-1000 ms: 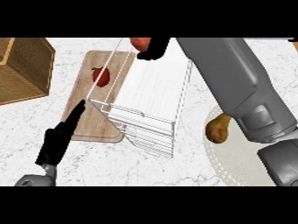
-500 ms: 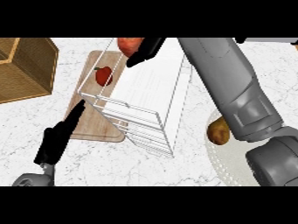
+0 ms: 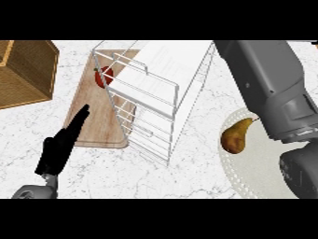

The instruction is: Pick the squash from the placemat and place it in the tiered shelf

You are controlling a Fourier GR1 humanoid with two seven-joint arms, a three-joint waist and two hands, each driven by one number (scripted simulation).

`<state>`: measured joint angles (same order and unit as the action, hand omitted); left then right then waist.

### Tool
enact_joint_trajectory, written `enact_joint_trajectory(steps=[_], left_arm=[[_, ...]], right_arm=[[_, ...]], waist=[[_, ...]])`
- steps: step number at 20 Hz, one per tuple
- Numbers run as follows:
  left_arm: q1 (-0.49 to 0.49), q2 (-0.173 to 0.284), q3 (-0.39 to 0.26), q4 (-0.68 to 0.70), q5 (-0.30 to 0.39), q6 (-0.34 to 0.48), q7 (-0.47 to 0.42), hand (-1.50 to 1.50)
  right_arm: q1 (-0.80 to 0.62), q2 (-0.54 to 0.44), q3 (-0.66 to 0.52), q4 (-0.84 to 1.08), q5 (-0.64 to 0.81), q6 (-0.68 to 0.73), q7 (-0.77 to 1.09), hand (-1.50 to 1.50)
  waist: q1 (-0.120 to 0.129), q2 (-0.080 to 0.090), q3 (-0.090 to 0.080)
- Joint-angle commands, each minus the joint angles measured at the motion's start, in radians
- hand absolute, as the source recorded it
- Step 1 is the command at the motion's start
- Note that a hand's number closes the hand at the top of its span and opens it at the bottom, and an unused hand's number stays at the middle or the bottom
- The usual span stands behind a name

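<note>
On the placemat [image 3: 258,172], tan pear-shaped squash [image 3: 236,136]

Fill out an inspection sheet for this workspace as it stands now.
Surface: white marble counter, visible between items.
Job's things: yellow-brown pear-shaped squash lies on the pale round placemat; white wire tiered shelf stands at centre.
Clutter: wooden cutting board under the shelf's left side; red fruit seen through the wires at the board's far end; wicker box at far left.
Hands: left hand open, fingers straight, over the board's near edge. Right hand out of view; only its grey forearm shows.
Cables: nothing seen.
Surroundings: a bit of brown wooden surface past the counter's edge at far right.
</note>
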<state>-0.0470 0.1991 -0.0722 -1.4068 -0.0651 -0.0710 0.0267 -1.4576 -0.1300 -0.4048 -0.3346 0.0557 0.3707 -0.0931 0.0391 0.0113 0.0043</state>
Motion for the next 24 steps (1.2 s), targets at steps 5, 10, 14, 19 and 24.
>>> enact_joint_trajectory(steps=[5, 10, 14, 19, 24], left_arm=[[-0.014, -0.02, -0.02, 0.013, -0.012, 0.004, 0.049, 0.0], [-0.036, -0.007, -0.019, 0.025, -0.01, -0.023, 0.024, 0.0], [-0.036, -0.048, -0.056, -0.001, -0.032, 0.004, 0.045, 0.0], [-0.068, -0.016, -0.019, 0.019, -0.007, -0.025, 0.053, 0.0], [-0.016, -0.026, -0.052, 0.012, -0.018, -0.038, 0.021, 0.0]], right_arm=[[0.035, -0.275, -0.052, 0.066, 0.011, -0.07, 0.048, -1.5], [0.108, -0.409, -0.061, 0.084, 0.002, 0.107, -0.03, -1.5], [0.124, -0.468, -0.067, 0.093, 0.003, 0.168, -0.086, -1.5], [0.133, -0.533, -0.039, 0.096, 0.033, 0.282, -0.134, -1.5], [0.141, -0.544, -0.006, 0.102, 0.08, 0.257, -0.173, -1.5]], waist=[[0.023, 0.025, -0.004], [0.038, 0.04, -0.002], [0.055, 0.043, -0.001], [0.065, 0.046, 0.0], [0.086, 0.046, -0.001]])
